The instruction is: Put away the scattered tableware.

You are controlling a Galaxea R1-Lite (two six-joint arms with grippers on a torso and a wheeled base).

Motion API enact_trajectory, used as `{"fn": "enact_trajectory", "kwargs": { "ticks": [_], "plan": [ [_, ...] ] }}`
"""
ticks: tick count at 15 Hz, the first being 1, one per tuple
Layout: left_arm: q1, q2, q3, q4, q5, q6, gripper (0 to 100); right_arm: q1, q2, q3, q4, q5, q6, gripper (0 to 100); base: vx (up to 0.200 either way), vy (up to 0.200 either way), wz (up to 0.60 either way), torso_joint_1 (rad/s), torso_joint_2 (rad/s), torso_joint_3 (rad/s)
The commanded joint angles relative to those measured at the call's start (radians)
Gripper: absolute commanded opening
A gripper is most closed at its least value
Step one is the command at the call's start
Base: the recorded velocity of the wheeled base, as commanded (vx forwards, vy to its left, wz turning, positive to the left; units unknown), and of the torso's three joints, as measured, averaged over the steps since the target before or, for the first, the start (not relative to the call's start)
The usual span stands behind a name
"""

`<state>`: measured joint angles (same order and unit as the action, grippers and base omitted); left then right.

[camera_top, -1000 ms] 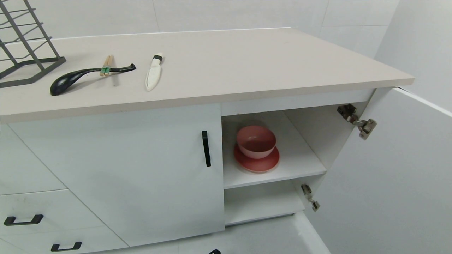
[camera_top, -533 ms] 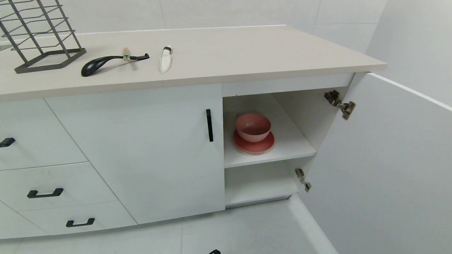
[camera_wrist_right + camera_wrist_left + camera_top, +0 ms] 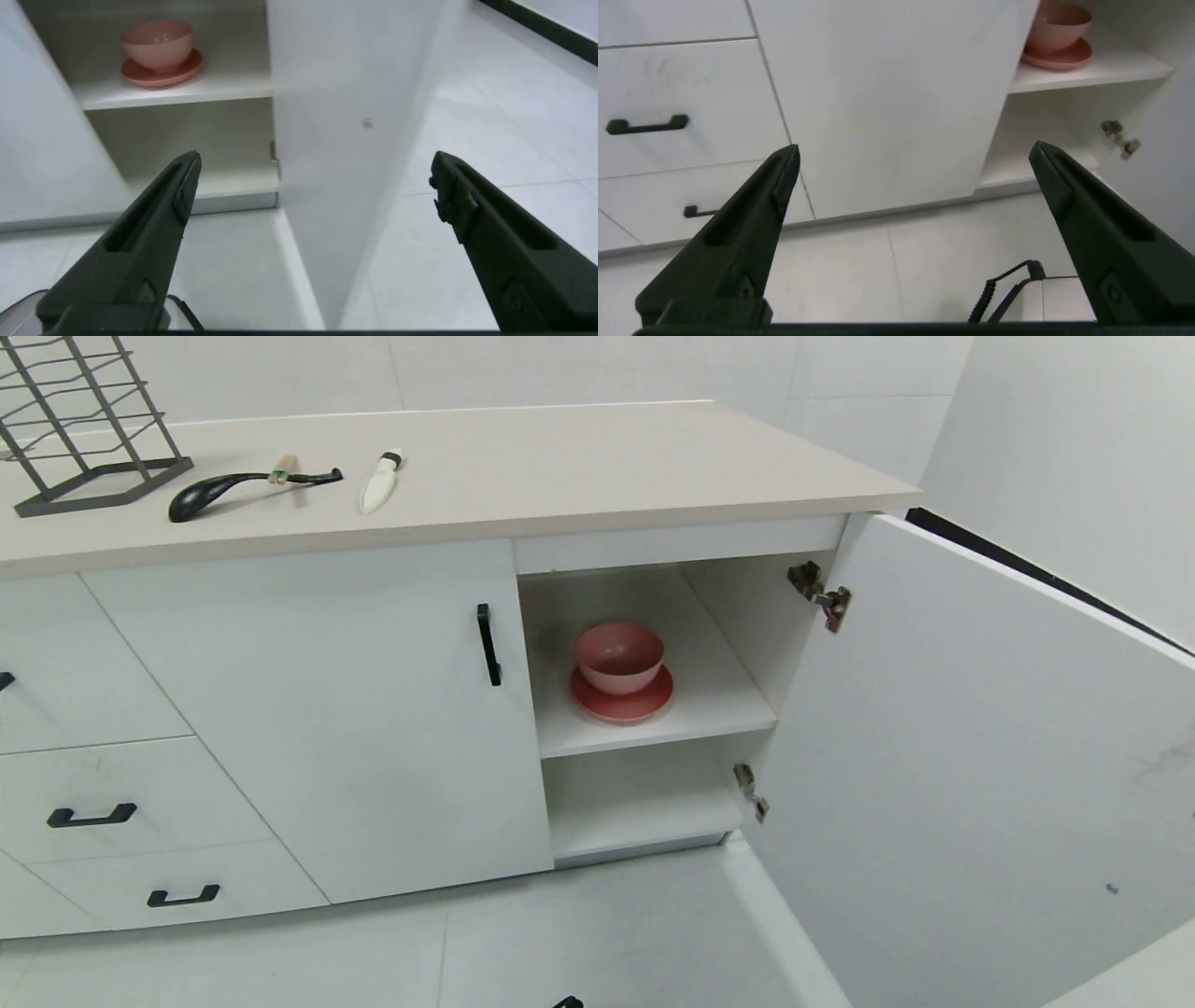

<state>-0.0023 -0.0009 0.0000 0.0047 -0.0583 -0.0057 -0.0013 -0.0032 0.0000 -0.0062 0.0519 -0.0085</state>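
The pink bowl (image 3: 620,656) sits on the red plate (image 3: 624,707), on the upper shelf (image 3: 719,705) of the cabinet, whose right door (image 3: 980,756) stands wide open. You can judge that part of the tidy-up done. The rest waits on the countertop (image 3: 607,457): a black spoon (image 3: 201,497), a pair of chopsticks (image 3: 283,469) resting across its handle, and just beside them a white knife (image 3: 381,485) with a dark band near its handle. All three lie near the wire rack (image 3: 84,429) at the counter's left end, well apart from the open cabinet. Your left gripper (image 3: 915,154) hangs low before the shut door and drawers, fingers spread wide and empty. Your right gripper (image 3: 316,166) faces the edge of the open door, equally spread and empty. The rack is cut off at the edge of the head view. The chopsticks are too small to say whether they touch the counter, and you cannot see what lies behind the shut door and drawers.
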Motion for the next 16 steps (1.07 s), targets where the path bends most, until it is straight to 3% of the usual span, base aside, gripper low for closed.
{"fn": "enact_trajectory", "kwargs": {
  "ticks": [1, 8, 16],
  "plan": [
    [-0.001, 0.001, 0.0, 0.0, 0.0, 0.0, 100, 0.0, 0.003, 0.0, -0.001, 0.0, -0.001, 100, -0.2, -0.2, 0.0, -0.002, 0.01, 0.002],
    [-0.001, 0.002, 0.0, 0.0, 0.0, -0.002, 100, 0.0, 0.003, 0.0, 0.0, 0.002, -0.002, 100, -0.2, -0.029, 0.0, 0.002, 0.0, 0.002],
    [-0.001, 0.001, 0.0, 0.0, 0.0, -0.003, 100, 0.0, 0.003, 0.0, 0.0, 0.002, -0.002, 100, 0.0, -0.2, 0.0, 0.001, 0.0, 0.001]
  ]
}}
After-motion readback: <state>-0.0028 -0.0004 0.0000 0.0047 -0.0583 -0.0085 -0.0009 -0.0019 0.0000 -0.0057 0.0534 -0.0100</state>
